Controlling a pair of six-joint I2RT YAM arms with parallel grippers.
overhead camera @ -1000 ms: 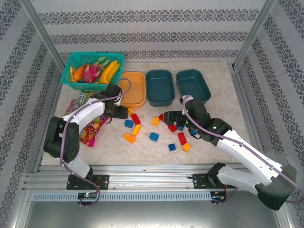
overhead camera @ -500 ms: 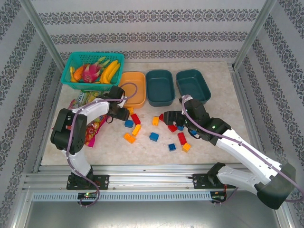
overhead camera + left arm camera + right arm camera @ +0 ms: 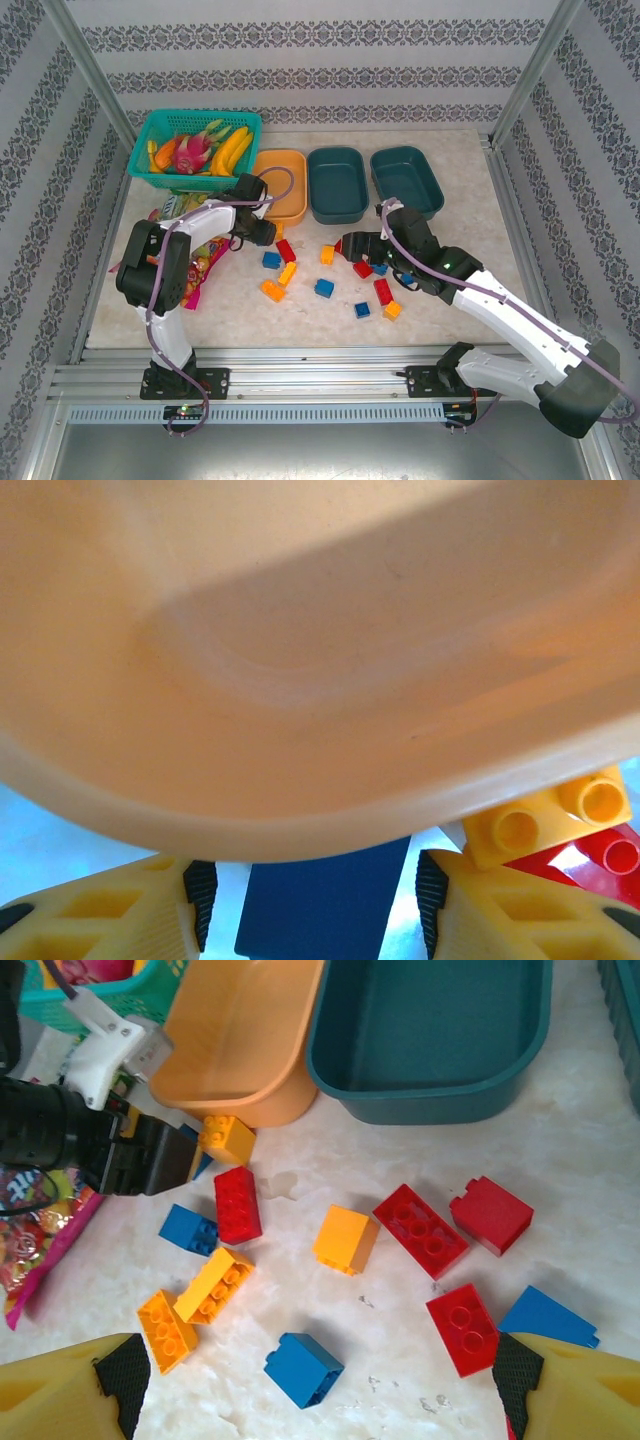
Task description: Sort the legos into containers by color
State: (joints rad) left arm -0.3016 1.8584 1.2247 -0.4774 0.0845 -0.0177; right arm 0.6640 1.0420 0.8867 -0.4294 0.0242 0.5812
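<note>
Left gripper [image 3: 315, 892] straddles a blue brick [image 3: 325, 925] hard against the orange bin [image 3: 300, 680]; clamped or not, I cannot tell. Right gripper [image 3: 315, 1375] hangs wide above loose bricks [image 3: 420, 1228], likely to fit over 1

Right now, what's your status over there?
Left gripper open around blue lego, orange bin wall close ahead. Right gripper open, empty, above scattered legos.

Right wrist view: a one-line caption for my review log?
Open right gripper over scattered red, blue and yellow legos; left gripper at a corner of the orange bin, teal bin alongside.
</note>
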